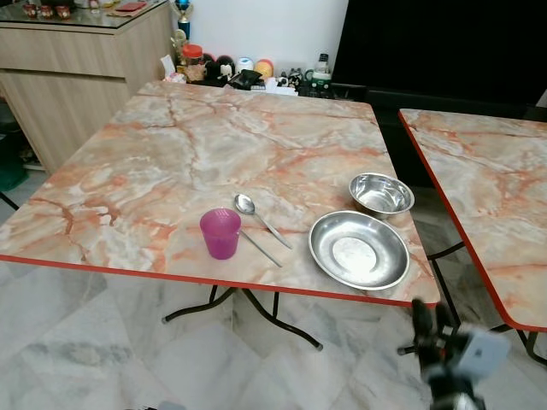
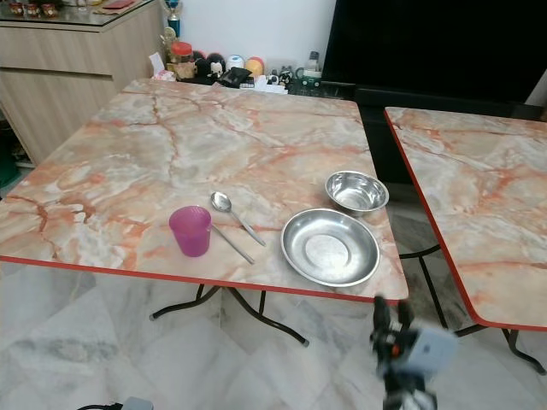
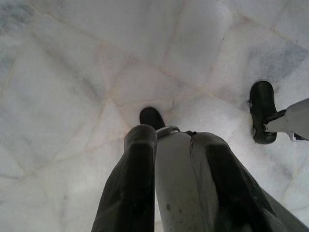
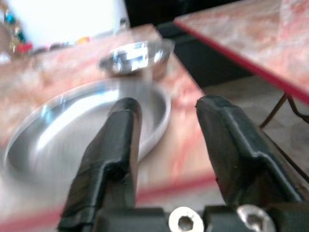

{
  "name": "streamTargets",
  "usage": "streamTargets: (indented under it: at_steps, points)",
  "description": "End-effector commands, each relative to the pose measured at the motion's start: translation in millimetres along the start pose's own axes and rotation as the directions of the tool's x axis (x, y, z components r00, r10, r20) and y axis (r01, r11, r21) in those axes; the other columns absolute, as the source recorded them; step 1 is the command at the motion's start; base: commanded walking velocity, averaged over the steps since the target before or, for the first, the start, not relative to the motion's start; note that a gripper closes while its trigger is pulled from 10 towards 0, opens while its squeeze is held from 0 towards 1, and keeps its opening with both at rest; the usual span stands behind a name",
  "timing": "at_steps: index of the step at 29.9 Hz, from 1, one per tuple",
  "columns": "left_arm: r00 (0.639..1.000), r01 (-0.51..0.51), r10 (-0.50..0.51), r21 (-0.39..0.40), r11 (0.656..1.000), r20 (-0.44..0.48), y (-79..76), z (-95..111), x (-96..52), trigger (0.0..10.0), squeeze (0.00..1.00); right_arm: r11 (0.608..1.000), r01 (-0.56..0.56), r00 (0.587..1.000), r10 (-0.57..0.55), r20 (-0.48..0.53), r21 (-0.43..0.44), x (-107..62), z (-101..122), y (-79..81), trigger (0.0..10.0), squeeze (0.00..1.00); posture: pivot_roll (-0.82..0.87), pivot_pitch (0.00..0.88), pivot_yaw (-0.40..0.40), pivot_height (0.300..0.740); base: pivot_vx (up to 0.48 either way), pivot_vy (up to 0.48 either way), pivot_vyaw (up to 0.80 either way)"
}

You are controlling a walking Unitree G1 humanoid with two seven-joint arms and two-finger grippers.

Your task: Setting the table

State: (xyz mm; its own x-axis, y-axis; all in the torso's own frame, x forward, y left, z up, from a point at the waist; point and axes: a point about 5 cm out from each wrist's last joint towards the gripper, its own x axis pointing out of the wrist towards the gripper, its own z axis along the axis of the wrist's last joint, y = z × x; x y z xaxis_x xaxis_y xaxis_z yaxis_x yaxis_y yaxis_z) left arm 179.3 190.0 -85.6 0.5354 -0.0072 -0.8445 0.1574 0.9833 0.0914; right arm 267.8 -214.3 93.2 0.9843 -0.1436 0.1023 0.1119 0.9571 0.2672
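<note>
On the worktop (image 1: 171, 145) I count one cup (image 1: 220, 233), one spoon (image 1: 261, 219), one plate (image 1: 359, 249), one bowl (image 1: 381, 194). My right claw (image 4: 166, 113) gapes empty by the plate; my left claw (image 3: 169, 145) hangs open, empty.

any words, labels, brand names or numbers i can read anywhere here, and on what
No text can be read anywhere in these pictures.
The jar with the red lid and the small items behind the table's far edge may carry labels, but they are too small and blurred to read.
The purple cup, spoon, steel plate and small steel bowl show no markings.
The right pincer bears no lettering.
</note>
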Motion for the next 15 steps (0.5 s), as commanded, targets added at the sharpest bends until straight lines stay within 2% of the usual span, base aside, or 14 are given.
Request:
streamTargets:
  at_steps: [1,3,4,5,8,10,11,13,14,15]
  points:
    - [1.000,0.009,-0.008,0.007,1.000,-0.013,-2.7,-2.9,0.0,10.0,0.00,0.999,0.041,0.999,-0.040,-0.033,0.024,2.9,-2.9,-5.8,10.0,1.00,-0.01,0.067,-0.081,0.740,0.000,0.000,0.00]
    - [1.000,0.006,-0.006,0.004,1.000,-0.011,-2.2,-2.5,-0.1,10.0,0.00,0.997,0.054,0.998,-0.053,-0.020,0.051,10.7,0.2,-5.0,10.0,1.00,-0.01,0.069,-0.080,0.740,0.000,0.000,0.00]
    - [1.000,0.006,-0.006,0.005,1.000,-0.011,-2.0,-2.5,-0.1,10.0,0.00,0.996,0.059,0.998,-0.057,-0.018,0.065,13.5,1.9,-4.4,10.0,0.83,-0.01,0.069,-0.080,0.740,0.000,0.000,0.00]
    - [1.000,0.005,-0.005,0.006,1.000,-0.012,-1.7,-2.4,0.0,10.0,0.00,0.992,0.073,0.997,-0.071,-0.030,0.101,19.3,2.8,-3.4,10.0,0.00,0.00,0.072,-0.075,0.740,0.000,0.000,0.00]
    - [1.000,0.005,-0.005,0.008,1.000,-0.013,-1.4,-2.4,-0.1,10.0,0.00,0.983,0.105,0.993,-0.096,-0.067,0.148,22.4,0.7,-3.8,10.0,0.00,0.00,0.077,-0.070,0.740,0.000,0.000,0.00]
    - [1.000,0.004,-0.004,0.009,1.000,-0.015,-1.0,-2.9,-0.2,10.0,0.00,0.966,0.129,0.990,-0.113,-0.083,0.226,25.8,-1.1,-3.5,10.0,0.00,0.00,0.084,-0.064,0.740,0.000,0.000,0.00]
    - [1.000,0.004,-0.004,0.010,1.000,-0.016,-0.8,-3.2,-0.3,10.0,0.00,0.963,0.127,0.990,-0.108,-0.091,0.239,27.5,-1.7,-2.2,10.0,0.92,0.00,0.084,-0.063,0.740,0.000,0.000,0.00]
    - [1.000,0.004,-0.004,0.010,1.000,-0.016,-0.6,-3.4,-0.3,10.0,0.00,0.961,0.122,0.990,-0.100,-0.099,0.247,29.3,-2.2,-0.6,10.0,0.92,0.00,0.085,-0.059,0.740,0.000,0.000,0.00]
    - [1.000,0.005,-0.004,0.012,1.000,-0.017,-0.3,-3.6,-0.4,10.0,0.00,0.961,0.122,0.988,-0.095,-0.120,0.247,33.3,-4.1,2.1,10.0,1.00,0.00,0.090,-0.054,0.740,0.000,0.000,0.00]
    - [1.000,0.005,-0.005,0.012,1.000,-0.018,-0.1,-3.7,-0.4,10.0,0.00,0.961,0.121,0.988,-0.093,-0.123,0.248,34.8,-4.3,3.2,10.0,1.00,-0.01,0.091,-0.052,0.740,0.000,0.000,0.00]
